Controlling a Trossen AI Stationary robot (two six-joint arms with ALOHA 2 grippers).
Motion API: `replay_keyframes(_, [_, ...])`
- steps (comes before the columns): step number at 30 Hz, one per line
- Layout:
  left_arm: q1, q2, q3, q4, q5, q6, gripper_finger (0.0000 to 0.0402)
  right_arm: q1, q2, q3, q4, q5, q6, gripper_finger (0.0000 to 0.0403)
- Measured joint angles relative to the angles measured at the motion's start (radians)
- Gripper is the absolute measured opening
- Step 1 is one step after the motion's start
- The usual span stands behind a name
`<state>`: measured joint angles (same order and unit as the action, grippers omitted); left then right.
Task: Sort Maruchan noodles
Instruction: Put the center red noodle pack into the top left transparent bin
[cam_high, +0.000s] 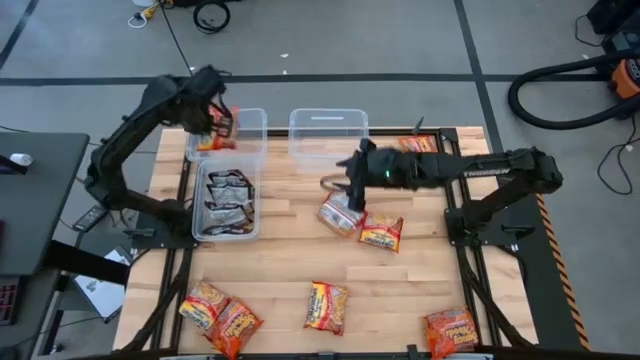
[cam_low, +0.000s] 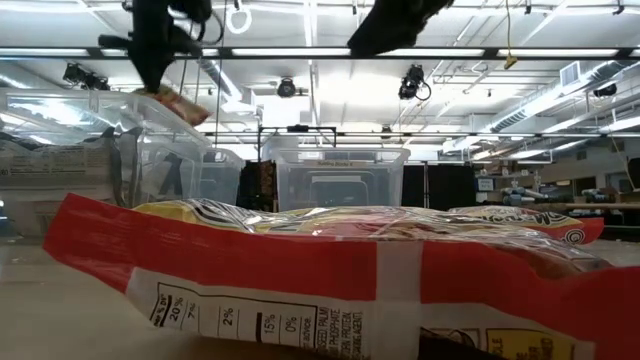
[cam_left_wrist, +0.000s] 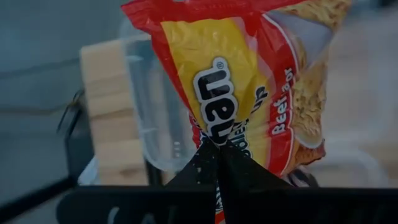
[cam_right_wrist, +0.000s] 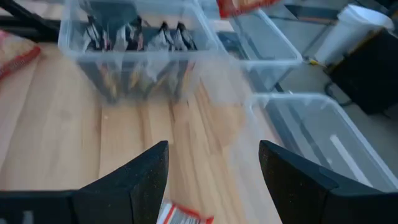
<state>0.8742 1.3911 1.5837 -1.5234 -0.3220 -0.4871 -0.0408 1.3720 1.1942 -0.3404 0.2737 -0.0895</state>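
Observation:
My left gripper (cam_high: 222, 124) is shut on a yellow-and-red noodle packet (cam_left_wrist: 236, 87) above the far-left clear bin (cam_high: 250, 135). In the low view the packet (cam_low: 176, 101) hangs under that gripper (cam_low: 158, 60). My right gripper (cam_right_wrist: 211, 180) stands open and empty over the table's middle (cam_high: 347, 188), above a packet (cam_high: 340, 213) that lies flat beside another (cam_high: 381, 232). A clear bin (cam_high: 228, 200) on the left holds several silver-black packets. More orange-red packets (cam_high: 327, 306) lie flat along the near edge. My left gripper pinches the packet by one edge (cam_left_wrist: 216, 142) between its two shut fingers. They come from above, slanting down. The packet hangs beyond the fingertips, tilted and lifted clear, over the far-left bin (cam_left_wrist: 152, 118).
An empty clear bin (cam_high: 328, 130) stands at the far middle, with an orange packet (cam_high: 418, 145) to its right. Loose packets lie at the near left (cam_high: 218, 312) and near right (cam_high: 450, 330). One packet (cam_low: 350, 280) lies close before the low camera. Bare wood lies between.

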Motion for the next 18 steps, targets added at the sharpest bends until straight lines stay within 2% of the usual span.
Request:
replay_keyframes(4, [0.074, 0.119, 0.0, -0.013, -0.014, 0.001, 0.0002, -0.104, 0.0, 0.0, 0.017, -0.133, -0.065, 0.0254])
replay_keyframes(6, [0.094, 0.193, 0.0, -0.042, -0.052, 0.001, 0.0002, -0.144, 0.0, 0.0, 0.013, -0.18, -0.089, 0.0254])
replay_keyframes(8, [0.109, 0.269, 0.0, -0.048, -0.097, 0.001, 0.0002, -0.176, 0.0, 0.0, 0.009, -0.208, -0.096, 0.0254])
replay_keyframes(13, [0.117, 0.419, -0.002, -0.048, -0.109, -0.003, 0.0003, -0.22, 0.0, 0.0, -0.009, -0.271, -0.089, 0.0254])
replay_keyframes(18, [0.109, 0.532, -0.037, -0.046, -0.175, 0.002, 0.0004, -0.228, 0.0, 0.0, -0.077, -0.276, -0.09, 0.0254])
